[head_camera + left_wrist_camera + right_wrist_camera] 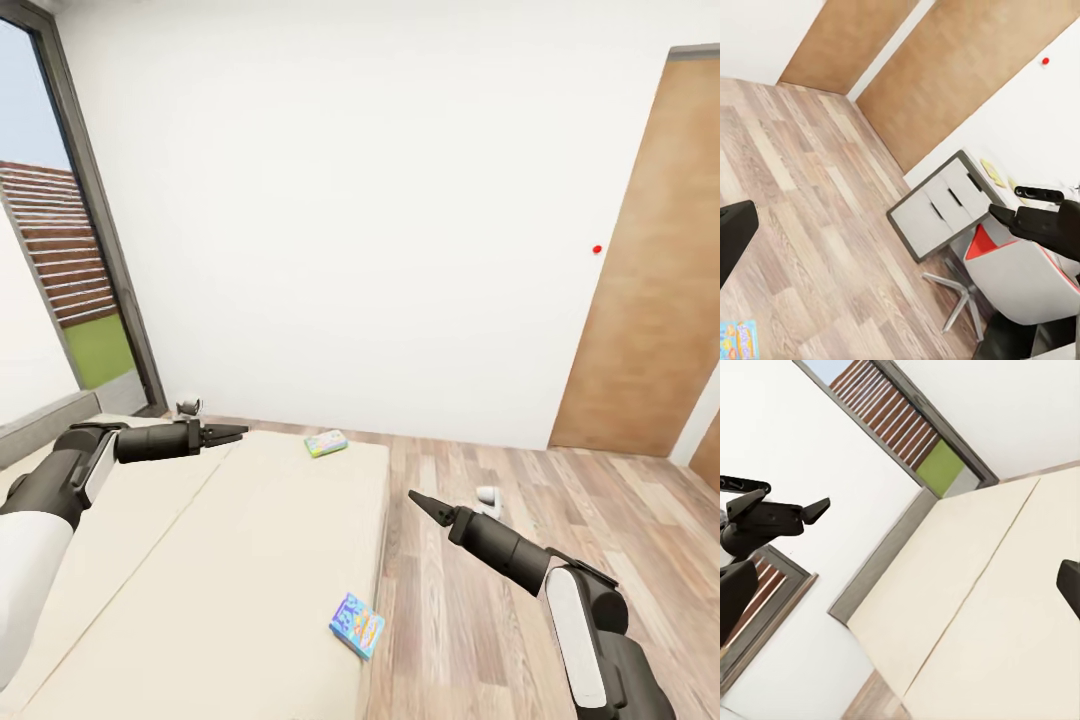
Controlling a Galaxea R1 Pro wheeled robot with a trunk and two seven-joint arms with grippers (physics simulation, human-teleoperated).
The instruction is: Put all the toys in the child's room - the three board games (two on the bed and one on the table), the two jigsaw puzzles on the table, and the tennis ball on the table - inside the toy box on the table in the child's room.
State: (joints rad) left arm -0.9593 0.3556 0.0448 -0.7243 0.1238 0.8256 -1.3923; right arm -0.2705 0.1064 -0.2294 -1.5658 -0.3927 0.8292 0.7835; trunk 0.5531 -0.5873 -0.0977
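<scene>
Two board games lie on the cream bed (230, 560). One colourful box (326, 442) rests at the bed's far end, and a blue box (357, 625) sits at the bed's right edge, closer to me. A corner of a board game (736, 339) also appears in the left wrist view. My left gripper (238, 433) hovers open above the bed's far left part, apart from both boxes. Over the floor beside the bed, my right gripper (418, 498) is open and holds nothing. Each wrist view catches the other gripper with its fingers apart.
A wooden door (650, 280) stands at the right and a tall window (60, 260) at the left. A small white part of my right arm shows over the wood floor. In the left wrist view, a grey drawer unit (937, 206) and a red-and-grey chair (1020, 277) stand by the wall.
</scene>
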